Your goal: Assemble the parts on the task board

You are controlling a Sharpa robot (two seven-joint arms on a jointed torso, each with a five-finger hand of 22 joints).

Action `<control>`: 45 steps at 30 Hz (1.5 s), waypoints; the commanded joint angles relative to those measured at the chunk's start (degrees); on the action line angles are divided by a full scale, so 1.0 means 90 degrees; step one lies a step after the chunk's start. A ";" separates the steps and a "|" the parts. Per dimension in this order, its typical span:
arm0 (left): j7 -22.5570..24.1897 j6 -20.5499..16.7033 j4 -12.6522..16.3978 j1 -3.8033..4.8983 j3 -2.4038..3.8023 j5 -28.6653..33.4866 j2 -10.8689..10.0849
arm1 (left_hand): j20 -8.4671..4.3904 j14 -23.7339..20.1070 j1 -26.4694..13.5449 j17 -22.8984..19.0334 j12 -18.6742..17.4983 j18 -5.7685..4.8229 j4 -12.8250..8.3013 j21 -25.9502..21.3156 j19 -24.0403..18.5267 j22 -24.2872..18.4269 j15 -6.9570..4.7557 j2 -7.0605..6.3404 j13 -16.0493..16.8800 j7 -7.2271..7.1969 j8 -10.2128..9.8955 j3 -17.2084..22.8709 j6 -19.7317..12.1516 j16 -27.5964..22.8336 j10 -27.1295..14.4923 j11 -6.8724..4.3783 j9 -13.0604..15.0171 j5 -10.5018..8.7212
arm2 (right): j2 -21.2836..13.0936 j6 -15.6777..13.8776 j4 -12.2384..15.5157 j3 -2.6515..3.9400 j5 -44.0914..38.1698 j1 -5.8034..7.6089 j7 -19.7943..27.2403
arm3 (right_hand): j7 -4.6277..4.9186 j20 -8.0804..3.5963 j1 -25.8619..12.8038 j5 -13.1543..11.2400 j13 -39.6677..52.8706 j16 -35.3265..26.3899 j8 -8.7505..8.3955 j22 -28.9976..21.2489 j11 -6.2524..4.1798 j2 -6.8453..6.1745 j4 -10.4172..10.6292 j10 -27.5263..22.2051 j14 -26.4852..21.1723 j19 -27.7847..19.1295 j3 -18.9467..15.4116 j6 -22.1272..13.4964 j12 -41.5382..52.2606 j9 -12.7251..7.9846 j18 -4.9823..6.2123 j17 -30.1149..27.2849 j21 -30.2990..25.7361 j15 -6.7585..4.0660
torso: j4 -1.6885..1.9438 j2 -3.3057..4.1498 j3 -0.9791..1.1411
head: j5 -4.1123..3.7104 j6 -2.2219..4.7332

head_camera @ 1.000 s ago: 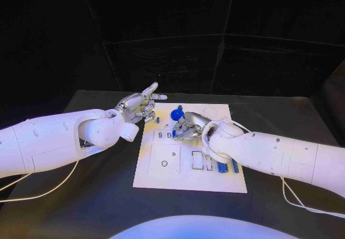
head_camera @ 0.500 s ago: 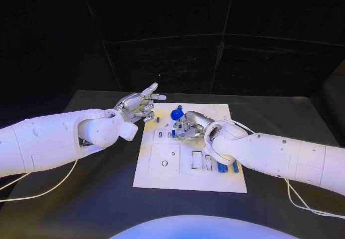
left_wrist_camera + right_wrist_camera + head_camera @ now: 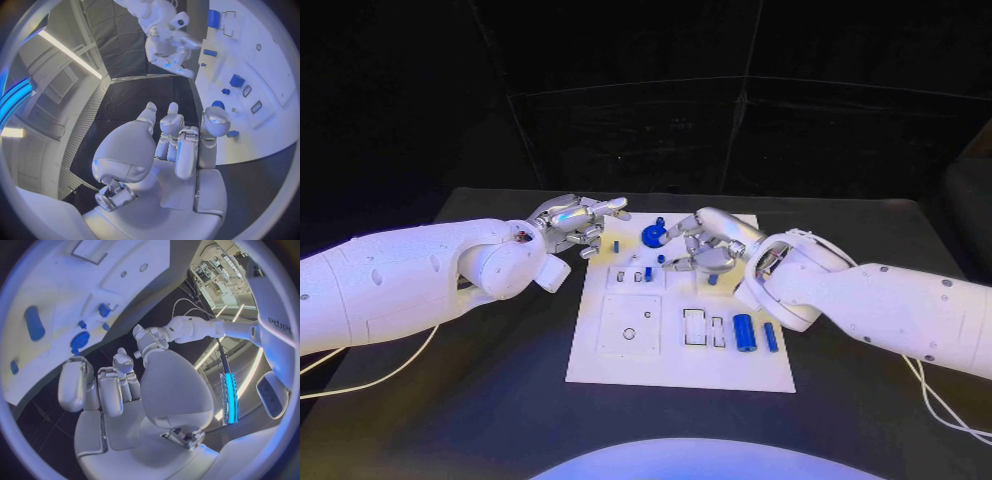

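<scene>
The white task board [image 3: 629, 352] lies in the middle of the black table. A round blue knob [image 3: 655, 235] stands near its far edge. Two long blue parts [image 3: 744, 333] lie side by side near its right edge, and small blue parts [image 3: 646, 271] stand in the upper middle. My right hand [image 3: 711, 245] hovers over the board's upper right with fingers apart, holding nothing; a small blue part [image 3: 713, 280] sits just below it. My left hand [image 3: 574, 225] hangs off the board's far left corner, fingers spread and empty. The knob [image 3: 79, 340] shows beyond the right hand's fingers [image 3: 100, 385].
Bare black table [image 3: 473, 400] surrounds the board on all sides. A white cable [image 3: 387, 380] trails from the left arm over the near left of the table, and another cable [image 3: 935, 415] hangs by the right arm. Black curtains close off the back.
My right hand has risen from the board's upper middle and a little towards the right, fully uncovering the two long blue parts. My left hand's fingers have dropped lower and point more to the right.
</scene>
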 commanded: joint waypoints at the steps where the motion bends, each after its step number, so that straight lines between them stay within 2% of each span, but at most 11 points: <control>1: -0.1129 0.0022 -0.0080 0.0107 0.0006 -0.1595 0.0075 | -0.0002 0.0662 -0.0050 0.1627 0.0018 -0.0015 -0.0032 0.0019 0.0052 -0.0002 -0.0002 -0.0062 0.0009 -0.0002 0.0016 -0.0044 0.0069 0.0016 0.0067 -0.0013 0.0013 -0.0009 | -0.0208 -0.0289 0.0165 0.0145 0.1437 0.0181 0.0812 | -0.0033 0.0006 0.0048 0.0103 -0.0011 -0.0040 0.0064 0.0012 -0.0062 0.0068 0.0020 0.0021 0.0508 -0.0014 -0.0043 0.0114 0.0030 0.0017 0.0084 0.1112 -0.0001 -0.0018 | -0.0009 -0.0007 0.0002 | -0.0026 0.0035; 3: -0.1552 0.0061 -0.0110 0.0193 0.0006 -0.2067 0.0129 | -0.0011 0.0631 -0.0148 0.1500 -0.0149 0.0017 0.0013 -0.0087 -0.0041 -0.0167 -0.0012 -0.0106 -0.0240 -0.0015 0.0024 -0.0117 0.0088 -0.0045 -0.0042 -0.0020 0.0025 -0.0009 | -0.0347 -0.0315 0.0205 0.0226 0.1928 0.0355 0.0900 | -0.0045 -0.0005 0.0049 0.0135 -0.0016 -0.0051 0.0084 0.0006 -0.0074 0.0107 0.0035 0.0038 0.0505 -0.0015 -0.0055 0.0151 0.0036 0.0018 0.0085 0.1096 -0.0004 -0.0030 | -0.0014 -0.0014 0.0013 | -0.0030 0.0049; 6: -0.2087 0.0165 -0.0172 0.0340 0.0005 -0.2728 0.0238 | -0.0023 0.0482 -0.0436 0.0972 -0.0784 0.0162 0.0226 -0.0645 -0.0514 -0.0968 -0.0036 -0.0111 -0.1105 -0.0039 0.0145 -0.0325 0.0117 -0.0321 -0.0571 -0.0040 0.0103 -0.0012 | -0.0526 -0.0312 0.0210 0.0292 0.2339 0.0562 0.0959 | -0.0053 -0.0014 0.0040 0.0156 -0.0039 -0.0067 0.0096 -0.0013 -0.0082 0.0134 0.0051 0.0036 0.0499 -0.0023 -0.0069 0.0174 0.0026 0.0017 0.0089 0.1072 -0.0014 -0.0037 | -0.0024 -0.0029 0.0031 | -0.0030 0.0064; 8: -0.2438 0.0256 -0.0219 0.0452 0.0005 -0.3265 0.0333 | -0.0034 0.0388 -0.0546 0.0674 -0.1051 0.0241 0.0328 -0.0956 -0.0757 -0.1384 -0.0040 -0.0103 -0.1452 -0.0065 0.0278 -0.0426 0.0181 -0.0494 -0.0818 -0.0058 0.0173 -0.0004 | -0.0631 -0.0305 0.0194 0.0337 0.2513 0.0680 0.0977 | -0.0058 -0.0019 0.0034 0.0166 -0.0048 -0.0071 0.0103 -0.0014 -0.0087 0.0155 0.0064 0.0040 0.0497 -0.0023 -0.0077 0.0189 0.0024 0.0016 0.0089 0.1066 -0.0015 -0.0042 | -0.0035 -0.0048 0.0039 | -0.0025 0.0061; 13: -0.3169 0.0726 -0.0357 0.0673 0.0005 -0.4386 0.0618 | -0.0084 0.0414 -0.0468 0.0699 -0.1008 0.0221 0.0375 -0.0970 -0.0641 -0.1338 -0.0092 -0.0030 -0.1426 -0.0129 0.0555 -0.0529 0.0162 -0.0494 -0.0751 -0.0112 0.0331 0.0000 | -0.0849 -0.0353 0.0230 0.0417 0.2723 0.0853 0.0988 | -0.0070 -0.0034 0.0060 0.0207 -0.0073 -0.0086 0.0123 -0.0017 -0.0103 0.0223 0.0074 0.0052 0.0494 -0.0020 -0.0073 0.0228 0.0017 0.0012 0.0089 0.1044 -0.0017 -0.0058 | -0.0031 -0.0048 0.0066 | -0.0014 0.0038; 15: -0.3444 0.0929 -0.0419 0.0741 0.0006 -0.4795 0.0754 | -0.0103 0.0445 -0.0457 0.0779 -0.0952 0.0198 0.0411 -0.0911 -0.0538 -0.1239 -0.0109 -0.0005 -0.1372 -0.0148 0.0671 -0.0580 0.0132 -0.0450 -0.0682 -0.0130 0.0397 0.0001 | -0.0929 -0.0373 0.0253 0.0479 0.2801 0.0891 0.0992 | -0.0072 -0.0037 0.0069 0.0213 -0.0081 -0.0088 0.0124 -0.0016 -0.0105 0.0233 0.0072 0.0051 0.0493 -0.0019 -0.0071 0.0232 0.0013 0.0011 0.0089 0.1042 -0.0016 -0.0061 | -0.0050 -0.0042 0.0089 | -0.0001 0.0033; 19: -0.4017 0.1276 -0.0606 0.0856 0.0008 -0.5413 0.1095 | -0.0213 0.0600 -0.0552 0.1341 -0.0402 0.0028 0.0622 -0.0278 0.0077 -0.0335 -0.0235 0.0044 -0.0689 -0.0315 0.1278 -0.0816 0.0278 -0.0132 -0.0179 -0.0276 0.0776 0.0004 | -0.1081 -0.0382 0.0283 0.0543 0.2883 0.0934 0.0961 | -0.0073 -0.0039 0.0076 0.0219 -0.0112 -0.0098 0.0126 -0.0027 -0.0107 0.0241 0.0070 0.0032 0.0490 -0.0023 -0.0069 0.0235 -0.0009 0.0010 0.0091 0.1028 -0.0022 -0.0063 | -0.0093 -0.0049 0.0105 | 0.0014 0.0036; 24: -0.4509 0.1590 -0.0792 0.0905 0.0008 -0.5846 0.1434 | -0.0316 0.0651 -0.0689 0.1572 -0.0081 -0.0107 0.0937 0.0179 0.0458 0.0328 -0.0337 0.0081 -0.0271 -0.0439 0.1929 -0.1120 0.0169 -0.0011 0.0070 -0.0398 0.1311 -0.0011 | -0.1158 -0.0351 0.0311 0.0564 0.2910 0.0955 0.0911 | -0.0073 -0.0040 0.0078 0.0222 -0.0127 -0.0102 0.0126 -0.0037 -0.0108 0.0242 0.0070 0.0022 0.0488 -0.0027 -0.0069 0.0236 -0.0020 0.0009 0.0093 0.1021 -0.0027 -0.0064 | -0.0111 -0.0045 0.0119 | 0.0008 0.0033; 29: -0.4905 0.1733 -0.0990 0.0923 0.0009 -0.6059 0.1774 | -0.0364 0.0646 -0.0568 0.1554 -0.0137 -0.0209 0.1106 0.0513 0.0744 0.0847 -0.0374 0.0118 -0.0358 -0.0475 0.2403 -0.1329 -0.0169 -0.0019 -0.0005 -0.0426 0.1791 -0.0019 | -0.1160 -0.0301 0.0296 0.0570 0.2919 0.0962 0.0844 | -0.0074 -0.0042 0.0081 0.0231 -0.0145 -0.0116 0.0127 -0.0051 -0.0109 0.0242 0.0069 0.0012 0.0483 -0.0032 -0.0071 0.0238 -0.0033 0.0008 0.0096 0.1001 -0.0034 -0.0065 | -0.0121 -0.0040 0.0127 | 0.0027 0.0019; 35: -0.5113 0.1975 -0.1203 0.0925 0.0010 -0.6121 0.2089 | -0.0382 0.0649 -0.0435 0.1574 -0.0257 -0.0306 0.1161 0.0832 0.1073 0.1348 -0.0372 0.0158 -0.0518 -0.0462 0.2593 -0.1421 -0.0414 -0.0011 -0.0134 -0.0412 0.2027 -0.0013 | -0.1156 -0.0265 0.0263 0.0572 0.2921 0.0965 0.0783 | -0.0073 -0.0045 0.0082 0.0250 -0.0186 -0.0135 0.0121 -0.0110 -0.0108 0.0239 0.0070 -0.0017 0.0476 -0.0055 -0.0081 0.0228 -0.0063 0.0002 0.0107 0.0974 -0.0065 -0.0067 | -0.0105 -0.0043 0.0097 | 0.0023 -0.0010; 45: -0.5230 0.2370 -0.1430 0.0878 0.0011 -0.6110 0.2421 | -0.0386 0.0660 -0.0379 0.1618 -0.0268 -0.0357 0.1192 0.0985 0.1220 0.1599 -0.0372 0.0204 -0.0522 -0.0456 0.2664 -0.1454 -0.0509 0.0010 -0.0151 -0.0409 0.2126 -0.0012 | -0.1120 -0.0205 0.0192 0.0571 0.2922 0.0965 0.0719 | -0.0069 -0.0051 0.0088 0.0324 -0.0238 -0.0152 0.0105 -0.0138 -0.0106 0.0246 0.0074 -0.0048 0.0471 -0.0065 -0.0098 0.0203 -0.0097 -0.0012 0.0111 0.0952 -0.0084 -0.0069 | -0.0109 -0.0042 0.0092 | -0.0007 -0.0051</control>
